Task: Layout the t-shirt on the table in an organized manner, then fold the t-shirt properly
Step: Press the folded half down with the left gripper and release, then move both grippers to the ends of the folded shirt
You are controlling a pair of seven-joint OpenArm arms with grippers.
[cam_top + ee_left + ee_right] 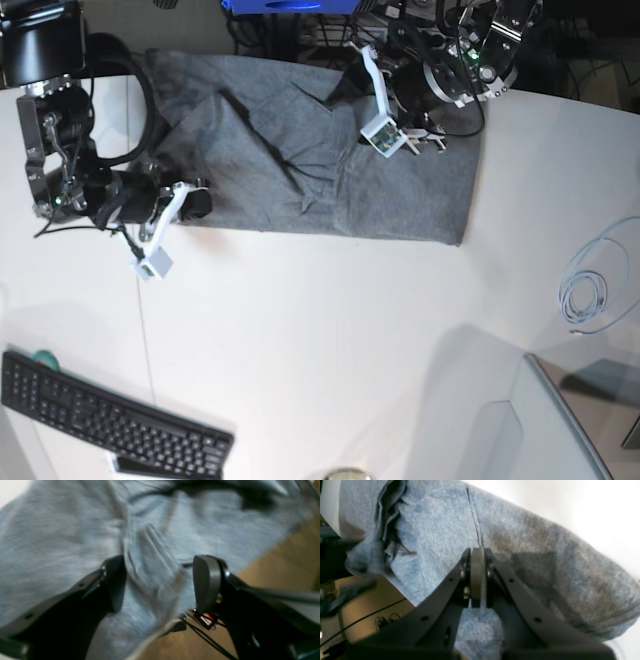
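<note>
One grey t-shirt (405, 200) lies rumpled on the one white table (300, 330), well apart from the one keyboard (110, 415). Of two grippers, the left (160, 583) stands parted around a fold (gripped or not, I cannot tell); the right (481, 577) is clenched.

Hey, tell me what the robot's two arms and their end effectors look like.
Both arms mix black parts with silver-grey metal ones and have loose black cables. The left end effector has black fingers with rounded, dark grey tips. The right end effector is black too, with slim fingers that look ribbed near the ends. Pale panels show on both arms from the base view.
</note>
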